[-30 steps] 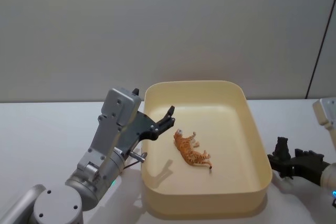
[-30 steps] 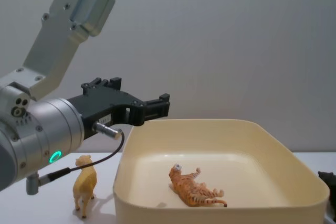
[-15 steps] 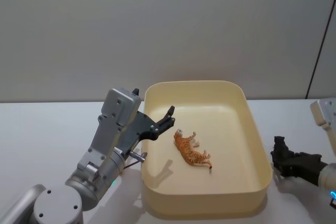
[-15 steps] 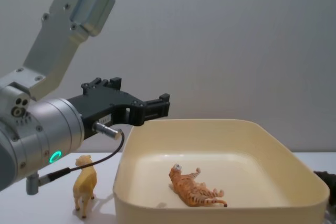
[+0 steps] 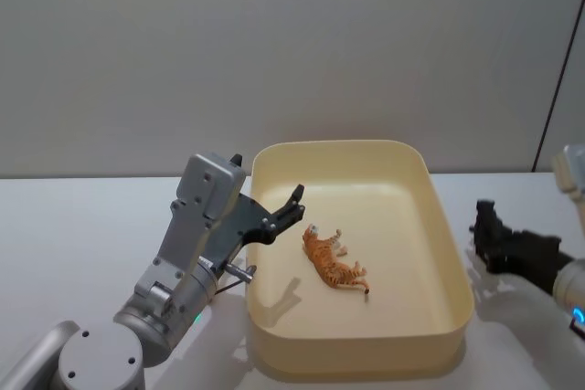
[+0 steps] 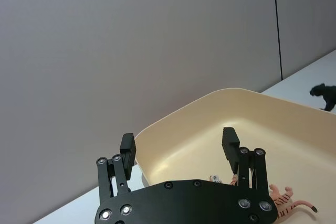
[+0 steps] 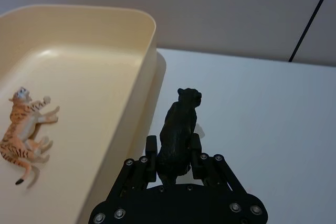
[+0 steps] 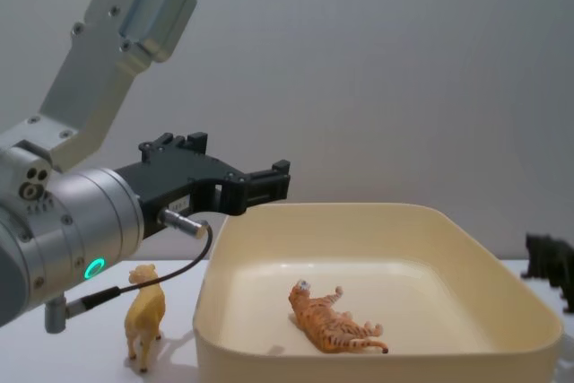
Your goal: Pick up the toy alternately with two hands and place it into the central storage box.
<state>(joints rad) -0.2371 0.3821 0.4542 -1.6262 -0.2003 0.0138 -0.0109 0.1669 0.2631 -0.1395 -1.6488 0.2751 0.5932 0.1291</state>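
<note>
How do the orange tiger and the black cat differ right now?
The orange tiger lies on its side inside the storage box; the black cat is upright outside it. The tiger lies free; the black cat is clamped in the right gripper. Both are small animal toys.

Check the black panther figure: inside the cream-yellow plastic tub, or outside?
Outside. The right gripper is shut on the black panther figure right of the cream-yellow plastic tub; the open left gripper hovers over its left rim.
</note>
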